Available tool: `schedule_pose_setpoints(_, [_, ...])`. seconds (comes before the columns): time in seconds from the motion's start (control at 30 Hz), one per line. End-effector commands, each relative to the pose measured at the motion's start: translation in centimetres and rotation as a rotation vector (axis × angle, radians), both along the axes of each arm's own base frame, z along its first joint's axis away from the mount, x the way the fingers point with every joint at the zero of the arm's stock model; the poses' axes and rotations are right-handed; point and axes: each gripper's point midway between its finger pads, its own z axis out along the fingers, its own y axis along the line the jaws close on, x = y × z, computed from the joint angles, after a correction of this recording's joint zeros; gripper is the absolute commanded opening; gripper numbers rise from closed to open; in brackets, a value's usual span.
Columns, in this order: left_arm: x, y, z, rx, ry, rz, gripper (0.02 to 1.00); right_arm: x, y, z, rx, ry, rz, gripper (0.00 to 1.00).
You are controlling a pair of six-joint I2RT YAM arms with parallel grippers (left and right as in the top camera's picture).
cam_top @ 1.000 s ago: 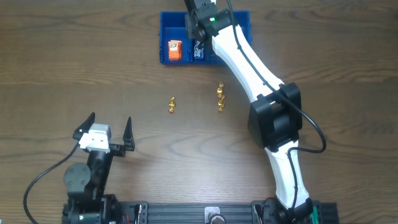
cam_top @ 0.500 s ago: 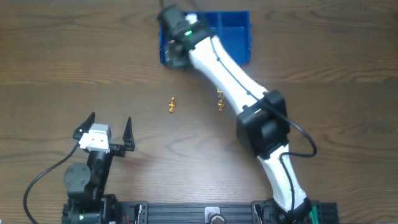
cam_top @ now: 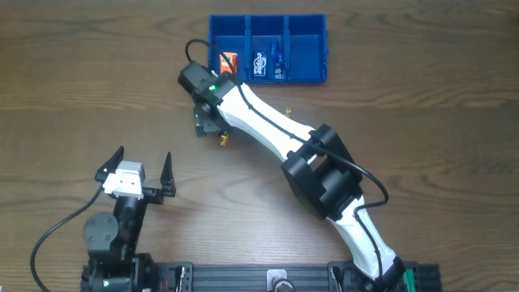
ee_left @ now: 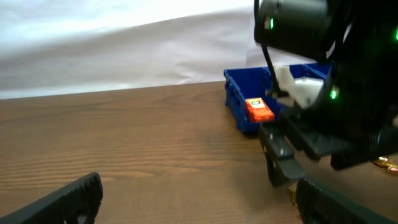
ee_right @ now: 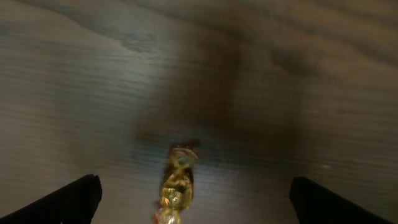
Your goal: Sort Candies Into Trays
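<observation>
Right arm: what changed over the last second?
The right end effector swung from above the blue tray back toward the arm bases and leftward. It now hangs open over a gold candy on the table, grasping nothing. The left end effector, the orange candy and the blue candy in the tray stayed put.

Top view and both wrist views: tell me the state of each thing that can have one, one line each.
Right claw: open, over the gold candy, not gripping it.
Left claw: open, holding nothing.
Gold candy: lying loose on the table beneath the right claw.
Second gold candy: loose on the table, unsorted.
Orange candy: in the blue tray's left compartment.
Blue candy: in the tray's middle compartment.
</observation>
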Motion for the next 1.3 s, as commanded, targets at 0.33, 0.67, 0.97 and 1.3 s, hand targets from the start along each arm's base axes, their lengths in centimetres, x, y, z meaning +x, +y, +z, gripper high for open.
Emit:
schedule_pose_setpoints(0.33, [-0.1, -0.3, -1.6, 0.011, 0.042, -0.02, 0.998, -0.9, 0.2, -2.5, 0.004, 0.022, -0.08, 0.972])
schedule_pose_setpoints(0.67, [-0.1, -0.3, -1.6, 0.011, 0.042, -0.02, 0.998, -2.1, 0.6, -2.8, -0.012, 0.041, -0.083, 0.737])
schedule_pose_setpoints(0.97, [-0.1, -0.3, -1.6, 0.011, 0.042, -0.02, 0.998, -2.3, 0.4, -3.9, -0.028, 0.055, -0.083, 0.663])
schedule_pose_setpoints(1.3, [-0.1, -0.3, -1.6, 0.011, 0.042, -0.02, 0.998, -2.0, 0.7, -4.0, -0.017, 0.045, -0.087, 0.314])
